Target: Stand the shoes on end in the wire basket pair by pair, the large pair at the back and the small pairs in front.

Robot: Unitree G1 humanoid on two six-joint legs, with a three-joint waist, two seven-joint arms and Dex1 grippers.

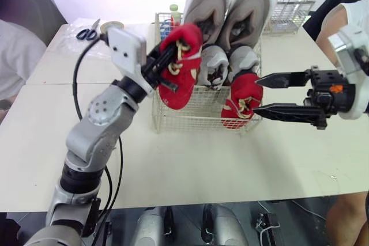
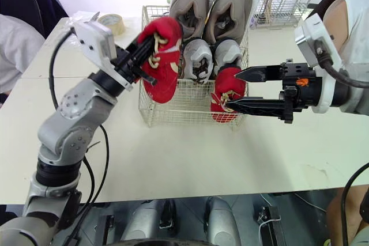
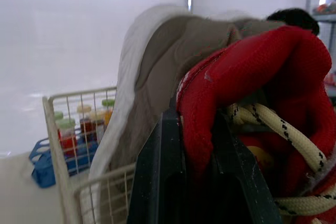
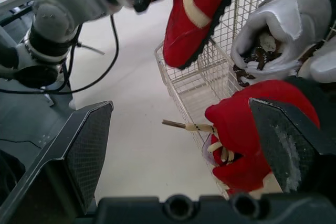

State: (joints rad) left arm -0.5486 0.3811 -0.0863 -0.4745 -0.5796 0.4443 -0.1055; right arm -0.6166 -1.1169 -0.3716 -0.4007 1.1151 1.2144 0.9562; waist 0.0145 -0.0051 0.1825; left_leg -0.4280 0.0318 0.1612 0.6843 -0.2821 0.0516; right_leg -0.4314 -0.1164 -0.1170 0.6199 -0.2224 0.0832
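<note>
The wire basket [image 1: 199,116] stands on the table [image 1: 173,165], at the upper middle of the left eye view. The large pair [image 1: 204,4] stands on end along its back, with a small pair [image 1: 214,67] just in front. A single small shoe [image 1: 242,99] stands in the front right corner. A second small shoe [image 1: 181,64] hangs in the left gripper [image 1: 164,61] over the front left corner (its lower end about at the rim). The right gripper [image 1: 255,94] reaches in from the frame's right, its fingers apart, both tips at the right edge of the single small shoe. At upper left lie the scissors [image 1: 87,33] and a tape roll [image 1: 112,26]. A wire rack [image 1: 291,10] stands at upper right.

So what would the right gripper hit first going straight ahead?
Probably the small red lace-up shoe standing in the white wire basket's front corner; the open right gripper points at it, though depth is unclear.
</note>
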